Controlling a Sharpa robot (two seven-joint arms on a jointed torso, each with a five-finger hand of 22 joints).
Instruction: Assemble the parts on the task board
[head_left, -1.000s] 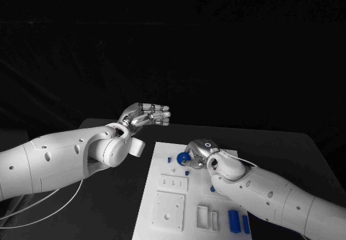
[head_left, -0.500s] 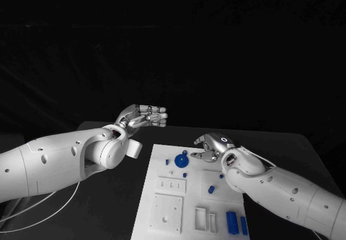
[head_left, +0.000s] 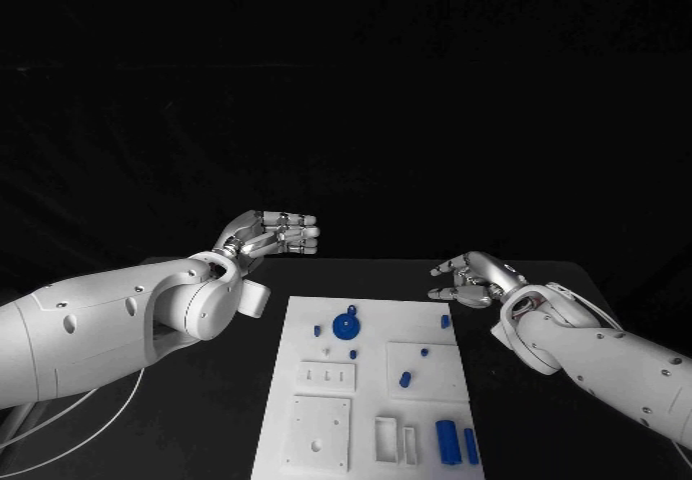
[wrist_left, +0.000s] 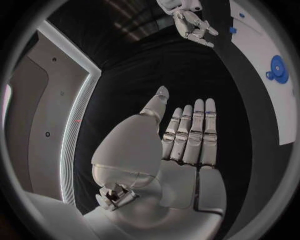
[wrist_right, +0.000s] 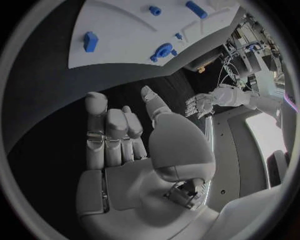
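Head view: the task board (head_left: 325, 385) is seen lying flat in the middle of the black table (head_left: 562, 300), between the two arms.
Left hand (head_left: 274, 234): it is held above the table beyond the board's far left corner; the fingers are kept straight and side by side in the left wrist view, and nothing is held.
Right hand (head_left: 470, 279): it is held just beyond the board's far right corner, off the board; the fingers (wrist_right: 106, 135) are loosely bent and parted, and nothing is gripped.
Round blue part (head_left: 346, 326): a disc with a small knob beside it is seen near the board's far edge, apparently seated on the plate, though this cannot be confirmed at such a small scale.
Small blue parts: one (head_left: 444, 321) is seen at the far right edge, two (head_left: 405, 379) on the raised square plate to the right of centre, and two little ones near the disc.
Blue bars (head_left: 447, 441): two upright oblong pieces are set side by side at the near right corner.
White fittings: a slotted plate (head_left: 327, 376), a larger square plate and two narrow frames are seen on the near half.
Step in hand: it is judged that no part is being carried, so a pause between placements is likely.
Next move: a reach back over the board is called for, with the fingers closed round one loose blue piece.
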